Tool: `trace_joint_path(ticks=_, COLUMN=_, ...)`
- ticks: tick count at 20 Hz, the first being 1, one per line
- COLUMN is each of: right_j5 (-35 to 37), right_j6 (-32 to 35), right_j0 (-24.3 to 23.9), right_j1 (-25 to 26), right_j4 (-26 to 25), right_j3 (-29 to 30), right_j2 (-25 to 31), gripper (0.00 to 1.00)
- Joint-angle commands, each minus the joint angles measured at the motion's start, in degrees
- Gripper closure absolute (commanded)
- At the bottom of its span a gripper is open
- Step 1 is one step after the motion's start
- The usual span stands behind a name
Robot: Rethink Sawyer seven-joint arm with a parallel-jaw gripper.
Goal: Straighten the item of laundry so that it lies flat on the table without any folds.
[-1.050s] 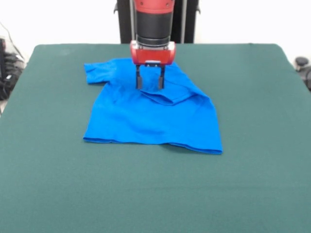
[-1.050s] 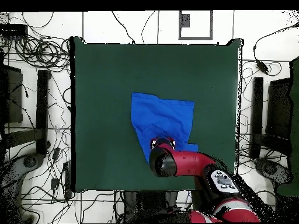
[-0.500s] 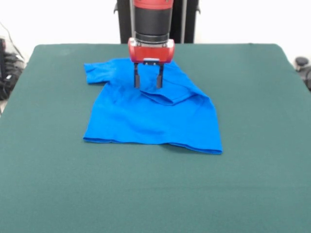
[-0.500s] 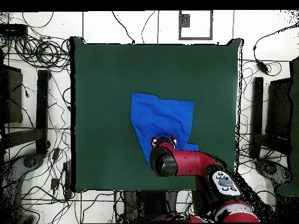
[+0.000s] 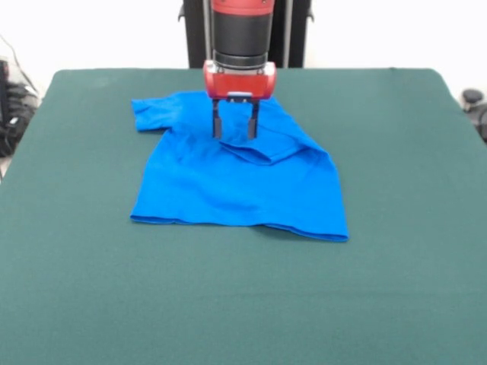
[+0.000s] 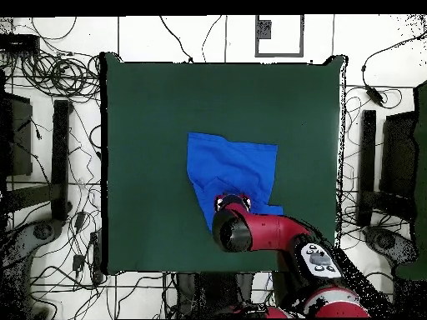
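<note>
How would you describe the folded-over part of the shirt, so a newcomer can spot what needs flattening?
On the dark green felt table lies a bright blue T-shirt. Under the red and black gripper, a flap of fabric is doubled back over the body. The opposite sleeve lies spread flat.

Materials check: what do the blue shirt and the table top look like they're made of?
Blue shirt: soft, thin, matte fabric, probably cotton knit; it drapes and holds a soft fold at its collar end.
Table: dark green, matte, felt-like cloth covering; no glare or seams show.
</note>
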Motion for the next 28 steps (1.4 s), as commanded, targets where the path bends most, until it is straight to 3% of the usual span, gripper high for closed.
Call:
trace_joint_path(ticks=1, right_j5=-1.2, right_j6=7.1, right_j0=2.8, right_j1=4.6, right_j4=0.8, right_j3=-4.7, right_j2=3.0, gripper=0.0)
trace_joint_path(ticks=28, right_j5=-3.3, right_j6=7.6, right_j0=2.8, right_j1=5.0, right_j4=0.1, right_j3=-4.1, right_j2=2.4, gripper=0.0)
